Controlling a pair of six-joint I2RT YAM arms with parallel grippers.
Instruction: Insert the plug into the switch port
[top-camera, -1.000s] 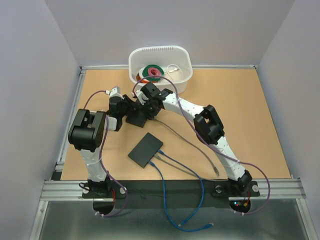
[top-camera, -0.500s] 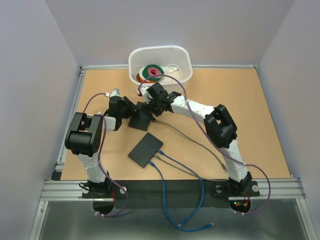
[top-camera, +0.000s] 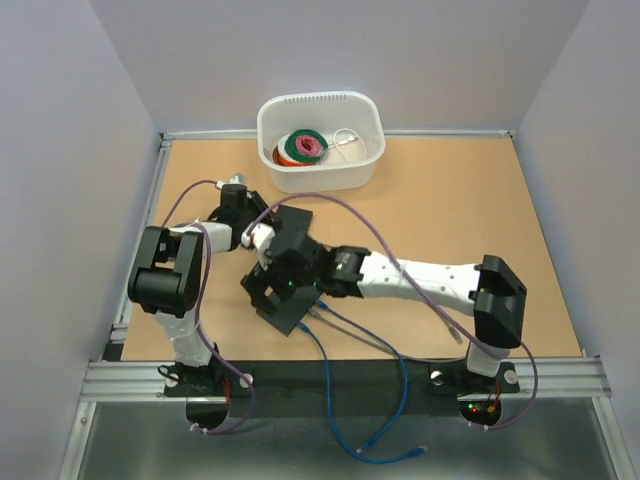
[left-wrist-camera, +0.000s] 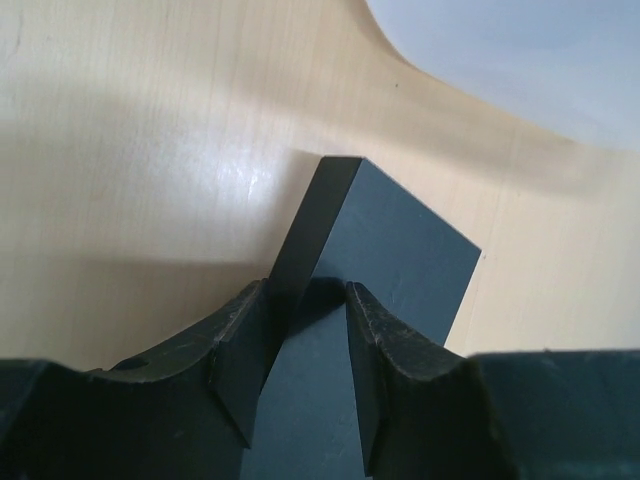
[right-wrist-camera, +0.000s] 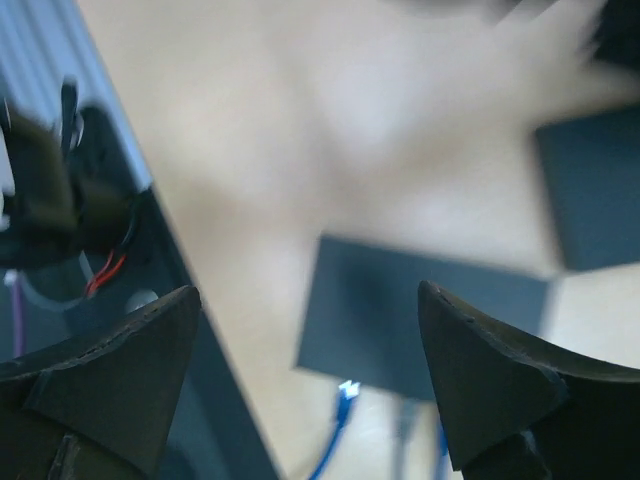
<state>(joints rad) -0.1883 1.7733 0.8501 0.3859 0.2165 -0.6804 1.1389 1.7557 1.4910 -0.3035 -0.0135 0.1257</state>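
My left gripper (top-camera: 252, 236) (left-wrist-camera: 305, 335) is shut on the edge of a flat black switch box (top-camera: 291, 224) (left-wrist-camera: 385, 250), which rests on the table near the white bin. A second black switch (top-camera: 296, 306) (right-wrist-camera: 420, 310) lies nearer the front. Blue cables (top-camera: 325, 325) run to its near edge, and one blue plug (right-wrist-camera: 346, 389) shows at that edge, blurred. My right gripper (top-camera: 268, 285) (right-wrist-camera: 308, 300) is open and empty, hovering over this second switch. The box held by the left gripper also shows in the right wrist view (right-wrist-camera: 595, 200).
A white bin (top-camera: 365, 110) with coiled cables stands at the back centre. A grey cable (top-camera: 385, 285) and blue cables trail to the front rail (top-camera: 340, 378), one loose blue end (top-camera: 418, 452) hanging below it.
My right arm has swung from the box near the bin up and forward, and now hovers open over the nearer switch. The left gripper still holds its box, shifted slightly right.
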